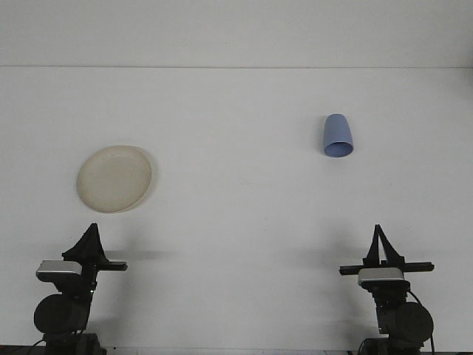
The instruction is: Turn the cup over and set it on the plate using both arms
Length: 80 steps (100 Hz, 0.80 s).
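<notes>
While both arms are waiting at the near edge, nothing is being done yet: the blue cup point(338, 136) is lying on its side at far right, well apart from the plate point(114, 178). Left gripper point(91, 238) and right gripper point(379, 241) are looking pressed together, holding nothing.

White table point(236, 222) fills view; pale wall point(236, 29) behind, seam btwn them.

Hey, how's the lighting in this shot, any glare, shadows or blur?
Front view: even, flat light and no glare on the white table; faint soft shadows beside the plate and blue cup; everything looks reasonably sharp.
</notes>
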Tool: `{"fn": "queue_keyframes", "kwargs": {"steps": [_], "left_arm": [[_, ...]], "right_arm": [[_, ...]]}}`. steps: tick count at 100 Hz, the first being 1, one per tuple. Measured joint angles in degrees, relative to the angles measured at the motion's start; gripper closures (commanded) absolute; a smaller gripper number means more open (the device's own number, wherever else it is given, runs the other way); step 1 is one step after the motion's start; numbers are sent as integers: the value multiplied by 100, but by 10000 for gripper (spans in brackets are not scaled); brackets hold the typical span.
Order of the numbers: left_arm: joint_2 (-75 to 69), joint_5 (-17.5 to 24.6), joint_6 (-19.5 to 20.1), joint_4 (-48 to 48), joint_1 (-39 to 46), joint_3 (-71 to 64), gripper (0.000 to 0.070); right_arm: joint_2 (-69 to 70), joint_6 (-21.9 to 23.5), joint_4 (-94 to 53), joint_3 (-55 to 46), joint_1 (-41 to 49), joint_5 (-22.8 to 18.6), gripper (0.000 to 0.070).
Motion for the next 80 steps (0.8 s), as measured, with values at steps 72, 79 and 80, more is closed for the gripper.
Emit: {"fn": "queue_keyframes", "kwargs": {"steps": [72,79,80], "left_arm": [[0,2,2,0,0,0,685],[0,0,2,0,0,0,685],[0,0,2,0,0,0,685]], "right_arm": [[2194,2883,-955,2699,-4,553,433],[2911,2653,-1016,3187,-4,361,156],[2953,2643,-1014,3211,-4,350,156]]}}
